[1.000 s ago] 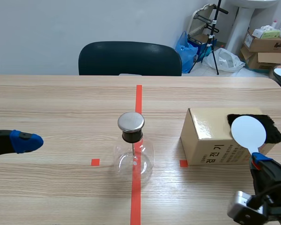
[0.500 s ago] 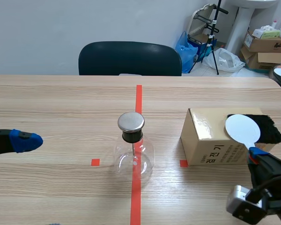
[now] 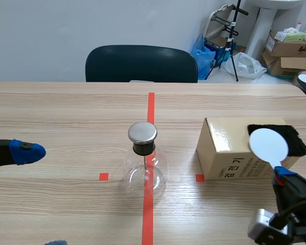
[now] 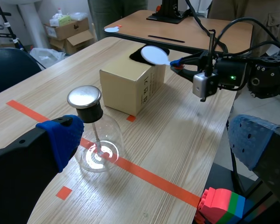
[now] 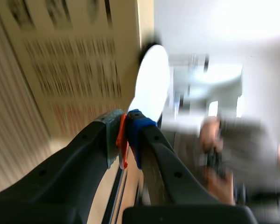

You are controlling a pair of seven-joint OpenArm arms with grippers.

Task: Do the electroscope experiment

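Disc swept back across the fur

The right gripper [image 3: 280, 176], pinching the white disc [image 3: 269, 145] by its handle, had swung it back over the black fur [image 3: 296, 139], probably rubbing up charge. The electroscope [image 3: 145, 164] stood mid-table, well apart, and the left gripper [image 3: 26, 152] waited with fingers spread.

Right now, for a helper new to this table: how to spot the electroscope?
On the table, follow the red tape line down the middle. The electroscope stands on it, beside the box: the only glass thing, a clear round flask with a metal cap.
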